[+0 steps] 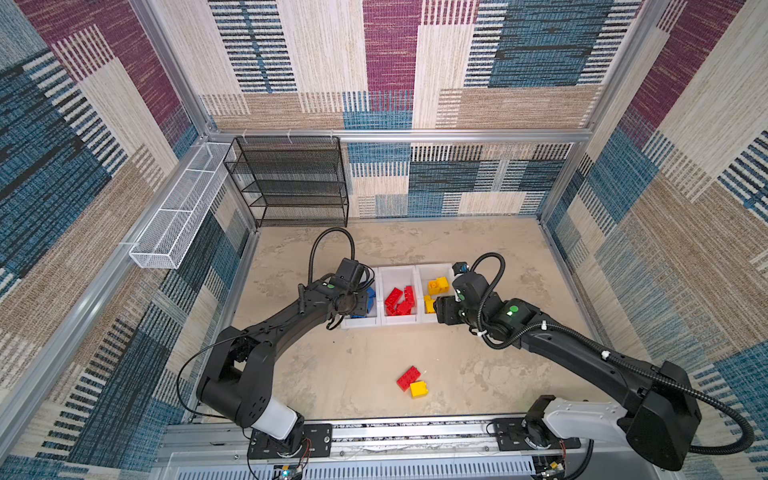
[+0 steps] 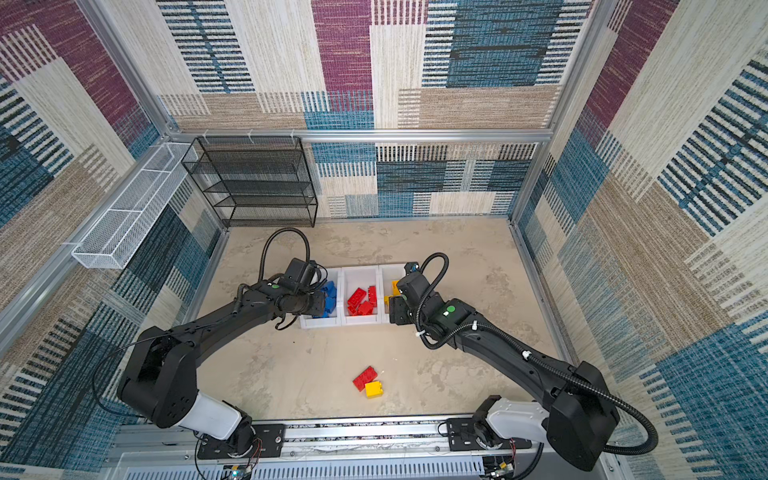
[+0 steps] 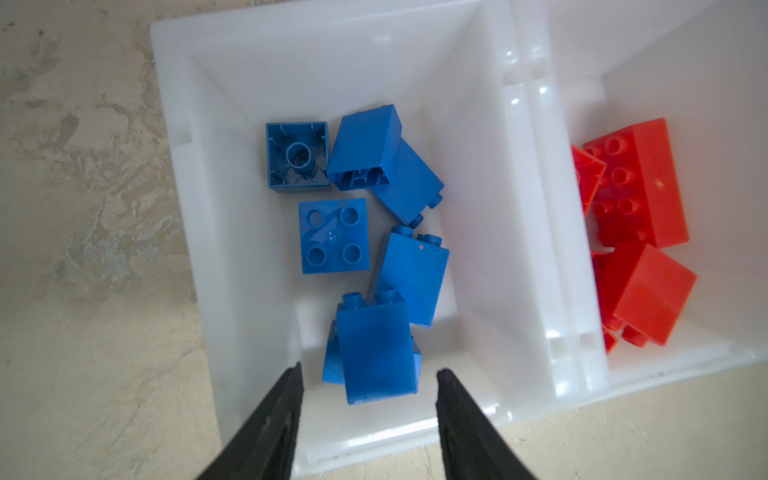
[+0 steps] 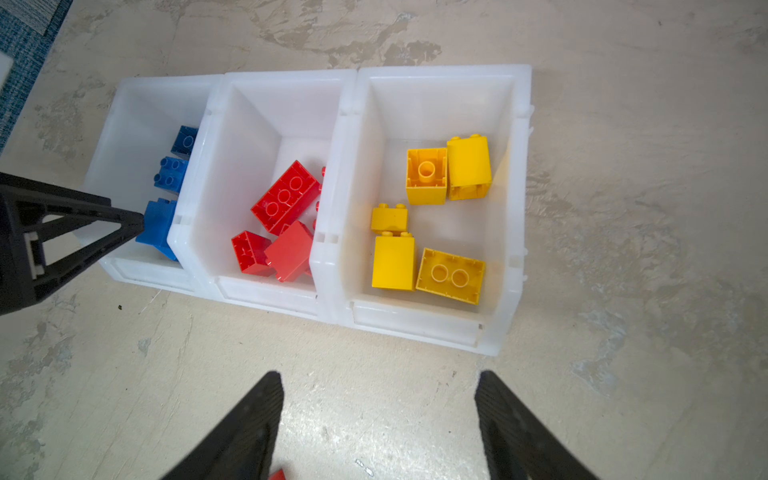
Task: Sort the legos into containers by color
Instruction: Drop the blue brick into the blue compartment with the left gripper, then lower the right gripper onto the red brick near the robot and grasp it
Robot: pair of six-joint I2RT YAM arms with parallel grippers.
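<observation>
Your studded blue legos (image 3: 332, 241) lay in the left bin (image 3: 332, 37), red legos (image 4: 286, 195) in the middle bin (image 4: 291, 77), yellow legos (image 4: 451, 270) in the right bin (image 4: 444, 70); left gripper (image 3: 370, 374) and right gripper (image 4: 380, 382) gaped, empty.

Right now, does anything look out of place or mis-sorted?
Yes: two bricks lie loose on the table in front of the bins, a red brick side by side with a yellow brick. Inside the bins the colours are unmixed: blue, red, yellow. Nothing looks spilled or damaged.
</observation>
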